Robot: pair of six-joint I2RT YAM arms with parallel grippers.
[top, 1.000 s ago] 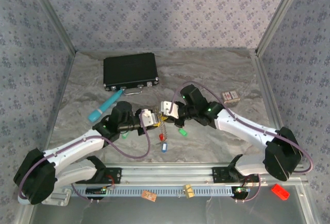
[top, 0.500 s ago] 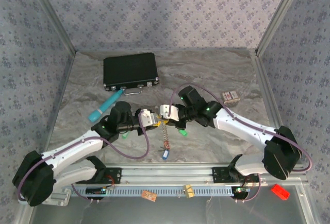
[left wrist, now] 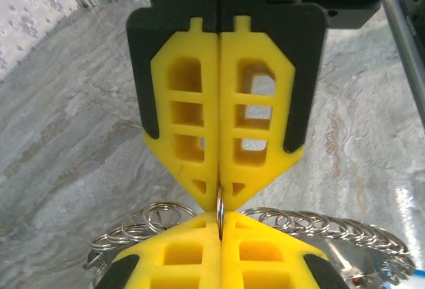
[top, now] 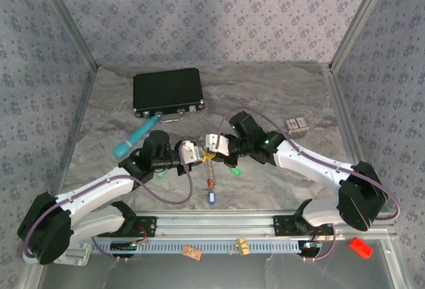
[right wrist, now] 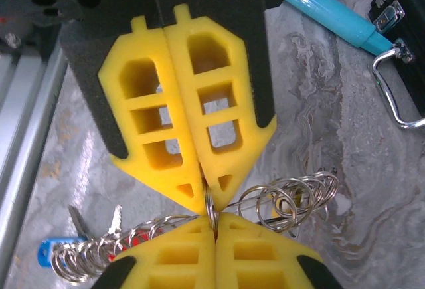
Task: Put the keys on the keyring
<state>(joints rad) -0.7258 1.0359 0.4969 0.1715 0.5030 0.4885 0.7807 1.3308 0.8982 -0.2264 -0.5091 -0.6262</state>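
Keyring (right wrist: 209,204) is off the table, seen edge-on as a thin metal line caught between two sets of yellow fingertips that meet nose to nose at mid-table. Left gripper (top: 197,153): fingers pressed flat together, tips pinching the ring. Right gripper (top: 212,145): fingers likewise together along their seam, ring entering at the tips, so it reads as clamped on the same ring from the opposite side. A chain of small rings (left wrist: 319,226) fans out to both sides just behind the pinch point. In the top view it hangs down toward the near edge, carrying a red key (top: 210,184) and below it a blue key (top: 212,197). Green key (top: 234,170) lies loose on the marbled table (top: 279,96), just right of the hanging chain and apart from it. Further out: teal tube (top: 136,137) behind the left arm, black case (top: 167,91) at the far left with its metal handle (right wrist: 392,96) facing the grippers, small box (top: 296,125) at far right.
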